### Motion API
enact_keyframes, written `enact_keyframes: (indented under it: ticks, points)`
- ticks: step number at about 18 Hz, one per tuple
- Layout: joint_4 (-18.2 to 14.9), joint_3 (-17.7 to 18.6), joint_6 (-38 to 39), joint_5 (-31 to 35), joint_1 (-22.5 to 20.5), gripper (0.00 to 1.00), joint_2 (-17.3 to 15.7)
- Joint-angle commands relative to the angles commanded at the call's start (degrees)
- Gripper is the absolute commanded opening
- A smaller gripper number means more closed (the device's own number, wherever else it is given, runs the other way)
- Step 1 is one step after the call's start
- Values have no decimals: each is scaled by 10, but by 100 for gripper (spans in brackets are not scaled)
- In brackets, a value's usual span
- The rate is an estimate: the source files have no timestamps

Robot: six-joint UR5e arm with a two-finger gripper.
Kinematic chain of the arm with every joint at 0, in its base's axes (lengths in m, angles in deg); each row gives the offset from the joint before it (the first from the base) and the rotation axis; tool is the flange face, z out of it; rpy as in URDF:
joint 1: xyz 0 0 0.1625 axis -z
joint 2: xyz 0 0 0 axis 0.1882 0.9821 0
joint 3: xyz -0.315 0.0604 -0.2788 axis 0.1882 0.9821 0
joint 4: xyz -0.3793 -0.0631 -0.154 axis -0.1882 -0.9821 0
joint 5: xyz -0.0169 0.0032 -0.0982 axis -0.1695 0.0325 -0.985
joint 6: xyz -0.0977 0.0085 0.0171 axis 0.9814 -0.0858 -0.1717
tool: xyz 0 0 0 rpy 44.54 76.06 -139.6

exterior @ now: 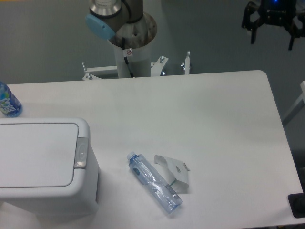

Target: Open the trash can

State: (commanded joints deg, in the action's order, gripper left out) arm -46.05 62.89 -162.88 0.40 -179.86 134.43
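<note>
The trash can [45, 164] is a large boxy white bin at the table's front left, its flat lid [35, 153] shut. A small grey push-button latch [81, 152] sits on the lid's right edge. My gripper [271, 40] is at the top right of the view, high above and beyond the table's far right corner, far from the trash can. Its black fingers [253, 29] are spread apart with nothing between them.
A clear plastic bottle with a blue cap [153, 183] lies on the table right of the trash can, next to a crumpled white carton [175, 172]. Another blue-labelled bottle [7, 101] stands at the left edge. The arm's base [131, 47] rises behind the table.
</note>
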Motion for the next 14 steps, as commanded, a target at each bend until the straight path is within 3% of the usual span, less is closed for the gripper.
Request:
enact_keyframes:
  ticks: [6, 8, 12, 14]
  points:
    - [0, -2, 18, -3, 6, 100, 0]
    - [7, -6, 83, -19, 27, 100, 5]
    - [71, 3, 276, -105, 36, 100, 7]
    - [73, 2, 341, -119, 67, 100, 10]
